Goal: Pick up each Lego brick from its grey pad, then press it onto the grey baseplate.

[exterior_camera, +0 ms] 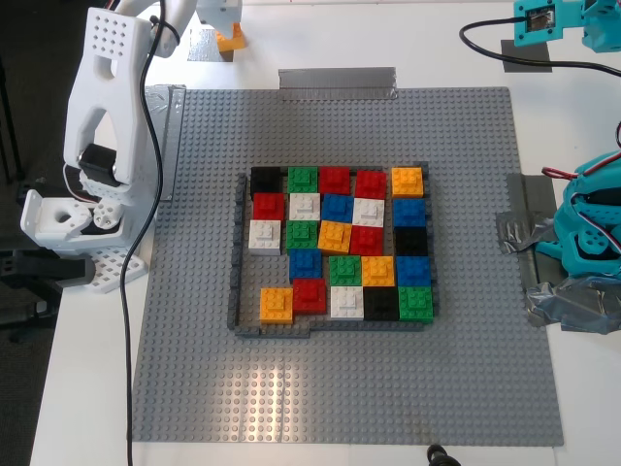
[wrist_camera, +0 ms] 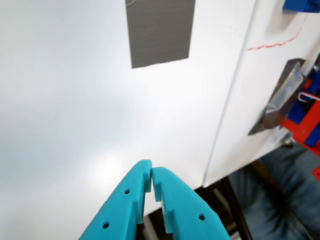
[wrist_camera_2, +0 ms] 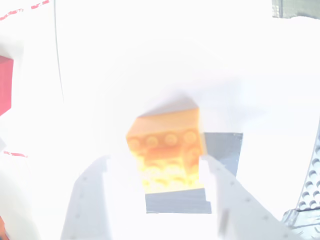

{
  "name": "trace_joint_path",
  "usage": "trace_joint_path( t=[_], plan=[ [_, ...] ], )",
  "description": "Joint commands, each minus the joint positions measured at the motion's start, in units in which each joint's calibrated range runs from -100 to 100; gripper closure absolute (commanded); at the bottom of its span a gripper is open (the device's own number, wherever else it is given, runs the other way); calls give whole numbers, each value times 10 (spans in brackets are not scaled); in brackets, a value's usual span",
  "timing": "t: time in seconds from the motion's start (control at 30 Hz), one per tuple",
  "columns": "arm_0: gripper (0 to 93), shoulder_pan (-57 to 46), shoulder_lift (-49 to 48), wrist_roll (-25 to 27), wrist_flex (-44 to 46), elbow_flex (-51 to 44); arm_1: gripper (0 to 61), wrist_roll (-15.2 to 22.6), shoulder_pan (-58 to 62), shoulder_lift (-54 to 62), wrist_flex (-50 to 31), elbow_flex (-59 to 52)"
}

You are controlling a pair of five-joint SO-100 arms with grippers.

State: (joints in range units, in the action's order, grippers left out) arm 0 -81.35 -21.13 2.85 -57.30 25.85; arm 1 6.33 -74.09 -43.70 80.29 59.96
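Observation:
The orange Lego brick (wrist_camera_2: 167,150) sits tilted between the white fingers of my second gripper (wrist_camera_2: 155,162), which is open around it just above the grey pad (wrist_camera_2: 200,192). In the exterior view this gripper (exterior_camera: 221,21) is at the brick (exterior_camera: 231,39) at the far left, beside its pad (exterior_camera: 206,46). My first gripper (wrist_camera: 151,172), teal, is shut and empty over the white table, short of another grey pad (wrist_camera: 160,32). That pad is at the far right in the exterior view (exterior_camera: 524,53). The grey baseplate (exterior_camera: 466,369) holds a framed mosaic of coloured bricks.
A long grey tape strip (exterior_camera: 337,81) lies at the baseplate's far edge, and crumpled tape (exterior_camera: 529,233) at its right edge. The white arm's base (exterior_camera: 87,214) and a black cable (exterior_camera: 131,320) stand on the left, the teal arm's base (exterior_camera: 592,243) on the right.

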Motion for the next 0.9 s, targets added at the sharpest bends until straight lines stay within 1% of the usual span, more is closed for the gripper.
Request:
trace_joint_path(
  t=[0.0, 0.4, 0.5, 0.67, 0.7, 0.83, 0.87],
  plan=[
    [927, -4, -14, 3, 6, -7, 393, 1, -8, 74, -3, 20],
    [927, -2, -14, 3, 6, -9, 395, 10, -8, 86, -4, 8],
    [927, -2, -13, 3, 6, -9, 407, 15, -10, 83, -4, 0],
    [927, -3, -13, 3, 6, -6, 458, 13, -12, 81, -1, -7],
    [927, -3, -13, 3, 6, -5, 478, 13, -12, 81, 0, -9],
    [927, -4, -13, 3, 6, -3, 499, 15, -12, 81, 3, -15],
    [927, -4, -13, 3, 6, -3, 512, 14, -12, 81, 3, -15]
  ],
)
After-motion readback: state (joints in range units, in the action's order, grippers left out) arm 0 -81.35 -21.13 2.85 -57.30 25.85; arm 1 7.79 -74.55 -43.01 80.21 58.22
